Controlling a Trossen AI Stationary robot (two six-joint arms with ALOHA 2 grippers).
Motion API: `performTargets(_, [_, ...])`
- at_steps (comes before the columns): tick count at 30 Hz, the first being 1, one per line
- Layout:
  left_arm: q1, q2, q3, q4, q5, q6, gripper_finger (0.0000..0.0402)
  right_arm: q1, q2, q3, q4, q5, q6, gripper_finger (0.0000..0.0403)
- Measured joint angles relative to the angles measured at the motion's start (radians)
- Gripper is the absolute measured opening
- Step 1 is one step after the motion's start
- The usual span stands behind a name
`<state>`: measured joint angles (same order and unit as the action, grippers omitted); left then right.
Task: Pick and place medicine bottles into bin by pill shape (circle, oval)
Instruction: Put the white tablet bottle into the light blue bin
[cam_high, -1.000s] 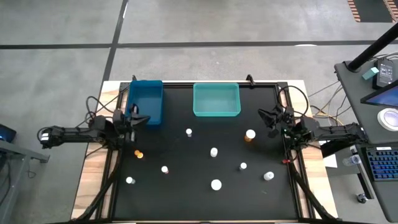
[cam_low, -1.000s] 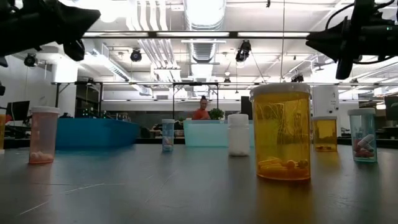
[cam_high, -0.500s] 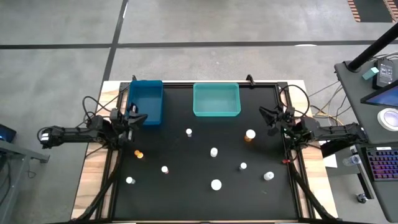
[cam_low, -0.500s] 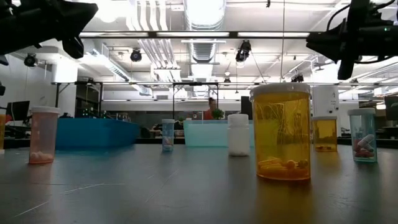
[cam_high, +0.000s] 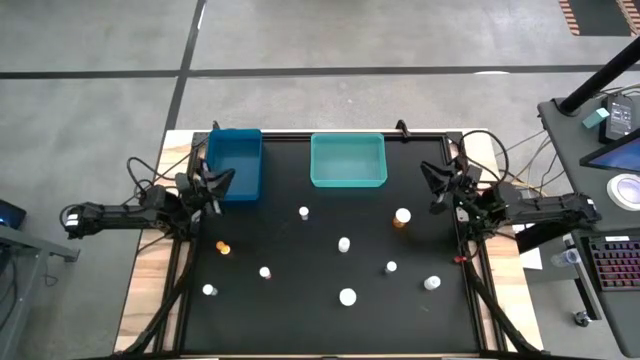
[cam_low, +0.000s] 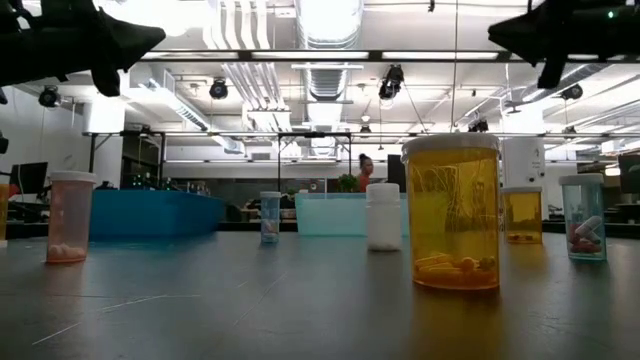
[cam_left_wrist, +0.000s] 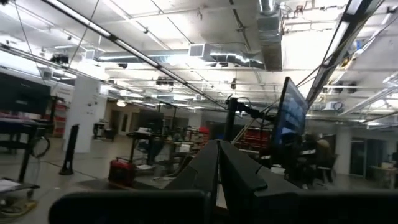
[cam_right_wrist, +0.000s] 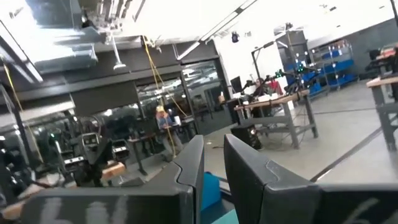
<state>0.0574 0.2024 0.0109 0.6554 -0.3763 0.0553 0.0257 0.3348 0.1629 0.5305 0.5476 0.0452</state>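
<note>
I have both arms parked at the table's side edges, nothing picked yet. My left gripper (cam_high: 218, 183) sits at centre-left of the high view, over the lower rim of the deep blue rectangular plastic bin (cam_high: 233, 163). Its fingers (cam_left_wrist: 233, 168) look nearly pressed together in the left wrist view, with nothing between them. My right gripper (cam_high: 432, 180) hangs at centre-right, and its fingers (cam_right_wrist: 249, 165) stand a narrow gap apart, also empty.

The relation that matters: the amber-orange bottle with a white cap (cam_high: 401, 217) stands just below and to the left of the right gripper in the high view, nearer to it than any other bottle. I judge that the right arm's natural first pick. The small amber bottle near the left edge (cam_high: 223, 246) lies below the left gripper, so that one suits the left arm.

All bottles stand upright, long axes vertical, so I see only round caps from above. In the low view the big amber bottle with a white lid (cam_low: 451, 212) shows a few pills lying at its bottom, but I cannot tell their shape.

The other small white-capped bottles (cam_high: 344, 244) are scattered over the black table (cam_high: 300, 320), well apart. The pale teal rectangular plastic bin (cam_high: 348, 160) sits at upper centre, beside the blue one.
</note>
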Motion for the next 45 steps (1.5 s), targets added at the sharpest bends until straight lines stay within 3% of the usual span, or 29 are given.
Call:
performTargets(13, [0.000, 0.000, 0.001, 0.115, 0.002, 0.082, 0.0001, 0.000, 0.258, 0.191, -0.058, -0.083, -0.072, 0.0054])
performTargets(18, [0.000, 0.000, 0.002, 0.157, 0.025, 0.083, 0.0001, 0.000, 0.350, 0.312, -0.215, -0.183, -0.053, 0.0054])
performTargets(22, [0.000, 0.000, 0.002, 0.174, 0.025, 0.124, 0.0001, 0.001, 0.443, 0.419, -0.372, -0.199, -0.029, 0.0054])
performTargets(29, [0.000, 0.000, 0.002, 0.175, 0.024, 0.320, 0.0001, 0.000, 0.614, 0.599, -0.518, -0.262, -0.027, 0.0054])
performTargets(37, [0.000, 0.000, -0.002, 0.159, 0.024, 0.317, 0.0001, 0.006, 0.779, 0.739, -0.579, -0.339, -0.017, 0.0054])
performTargets(45, [0.000, 0.000, -0.003, 0.139, 0.023, 0.300, 0.0001, 0.048, 0.932, 0.944, -0.827, -0.342, 0.029, 0.0054])
